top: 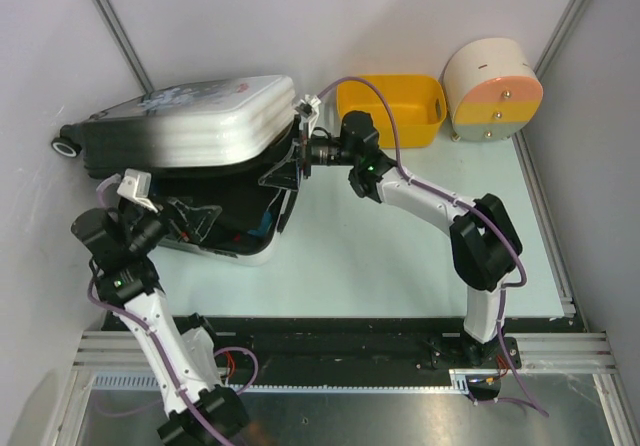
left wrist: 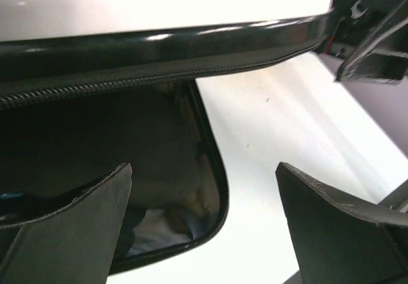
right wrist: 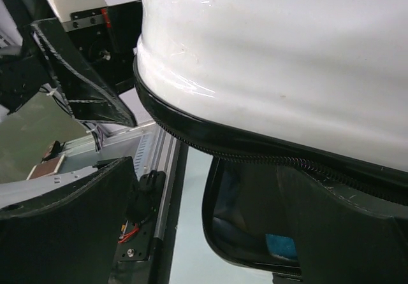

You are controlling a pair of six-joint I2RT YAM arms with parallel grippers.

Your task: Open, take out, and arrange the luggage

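Note:
The luggage (top: 195, 126), a black-to-white hard shell with wheels at its left end, lies at the back left with its lid half raised over the dark lower shell (top: 235, 241). My left gripper (top: 200, 221) is open at the near side of the gap. In its wrist view the gripper (left wrist: 204, 233) straddles the lower shell's rim (left wrist: 220, 188), with pale cloth (left wrist: 159, 223) inside. My right gripper (top: 287, 171) is open at the lid's right corner. In its wrist view the gripper (right wrist: 204, 233) sits below the white lid (right wrist: 287, 61), one finger (right wrist: 344, 233) inside the gap near a blue item (right wrist: 280, 246).
A yellow basket (top: 390, 106) and a round cream-and-orange drawer box (top: 492, 91) stand at the back right. White walls close in on both sides. A metal rail (top: 340, 351) runs along the near edge by the arm bases.

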